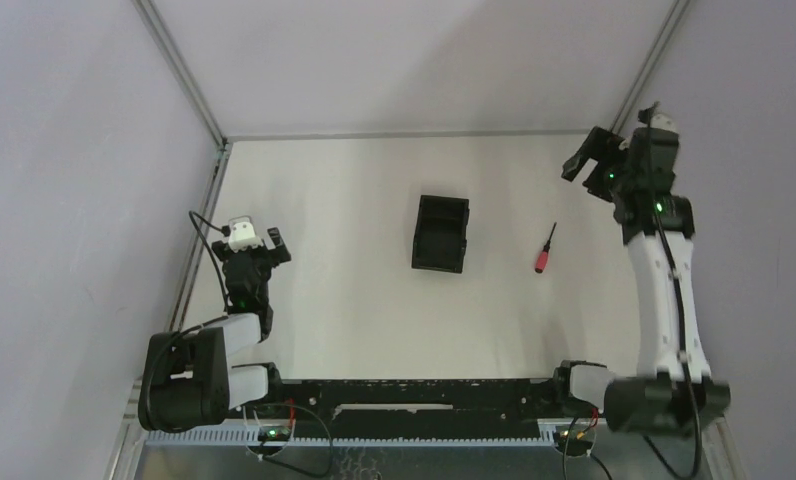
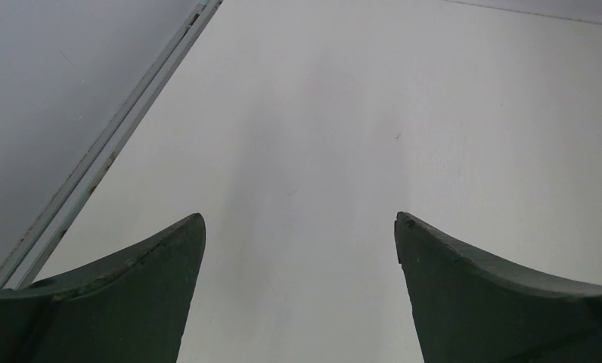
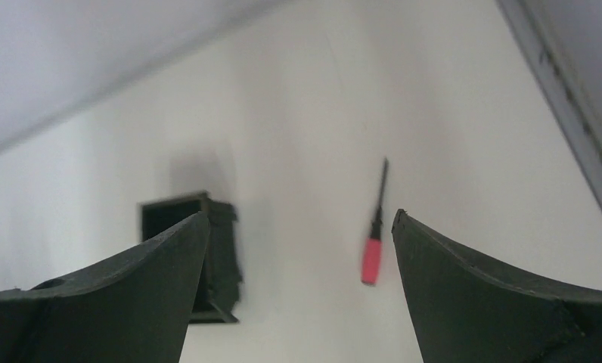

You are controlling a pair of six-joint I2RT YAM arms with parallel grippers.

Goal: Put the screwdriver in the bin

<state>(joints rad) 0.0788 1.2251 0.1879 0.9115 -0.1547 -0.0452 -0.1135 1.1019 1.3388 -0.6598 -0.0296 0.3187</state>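
Observation:
The screwdriver (image 1: 544, 250) with its short red handle and thin dark shaft lies flat on the white table, right of the bin (image 1: 440, 233), a small black open-top box near the table's middle. My right gripper (image 1: 592, 160) hangs open high at the far right, well away from the screwdriver. In the right wrist view the screwdriver (image 3: 373, 234) shows between the wide-open fingers, nearer the right one, and the bin (image 3: 224, 249) sits partly behind the left finger. My left gripper (image 1: 274, 243) is open at the left, over bare table (image 2: 321, 151).
A metal frame rail (image 1: 204, 230) runs along the table's left edge, and another rail (image 3: 570, 106) borders the right side. Grey walls close in the back and both sides. The arm bases and a black cable rail (image 1: 414, 400) line the near edge.

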